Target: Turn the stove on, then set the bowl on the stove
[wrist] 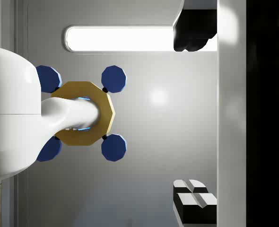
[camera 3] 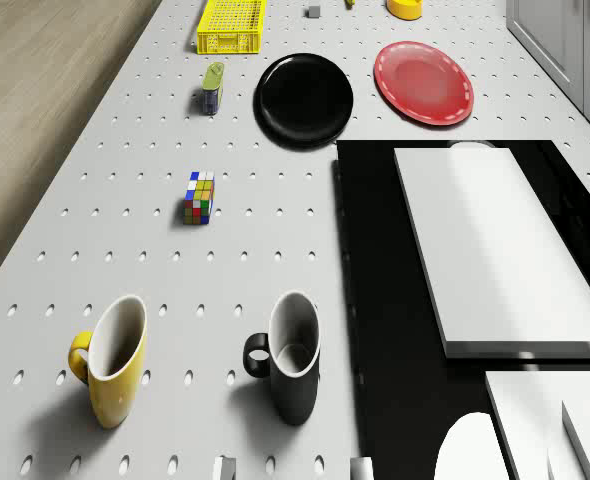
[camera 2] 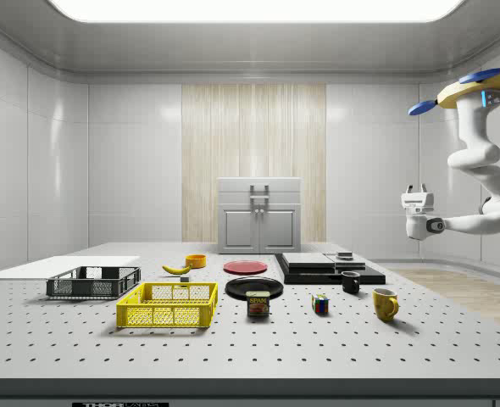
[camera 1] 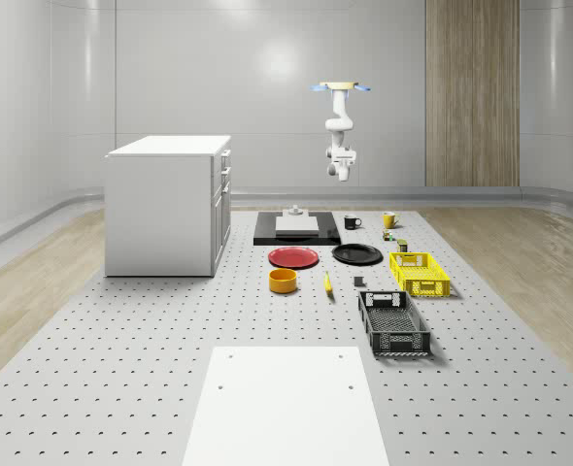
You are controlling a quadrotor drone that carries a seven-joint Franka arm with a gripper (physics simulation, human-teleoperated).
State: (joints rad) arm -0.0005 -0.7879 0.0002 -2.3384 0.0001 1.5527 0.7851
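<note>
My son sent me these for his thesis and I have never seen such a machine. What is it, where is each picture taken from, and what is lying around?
These are simulator renders. The machine is a drone with four rotors carrying a white jointed arm that ends in a gripper. It hovers above the far end of the table, near the stove. One camera looks over the whole scene, one from the side, one from the drone downward, and one from the wrist, here pointing up at the drone. On the table lie an orange bowl, red plate, black plate, two mugs, two crates and a cabinet. Nothing is held.
</note>
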